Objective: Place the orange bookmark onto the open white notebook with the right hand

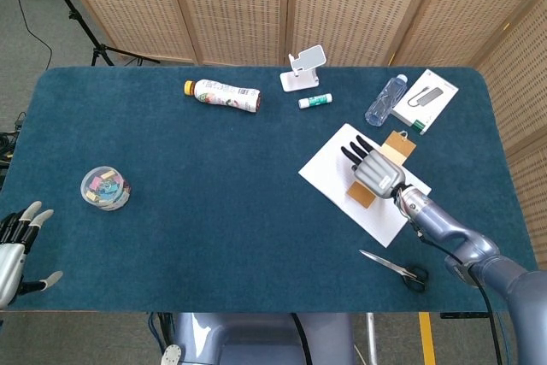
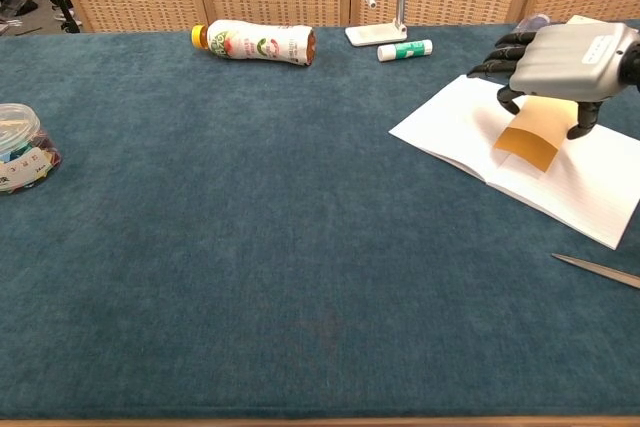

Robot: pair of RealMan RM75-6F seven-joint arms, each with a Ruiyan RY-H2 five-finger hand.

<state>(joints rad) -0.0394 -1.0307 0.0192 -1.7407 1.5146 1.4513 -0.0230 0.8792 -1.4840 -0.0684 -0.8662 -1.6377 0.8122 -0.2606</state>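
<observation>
Bookmark over notebook, release pending.
Right hand [image 2: 565, 62] is gripping the flat orange paper bookmark [image 2: 532, 137] just above the open white lined notebook [image 2: 470, 127]; lowering and letting go remain.

Silver-backed right hand [image 1: 376, 174] (black fingers [image 2: 497, 51]), glossy grey arm [image 1: 449, 234].

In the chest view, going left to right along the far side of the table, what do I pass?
Drink bottle → white phone stand → glue stick → right hand, holding the orange bookmark over the open white notebook.
</observation>
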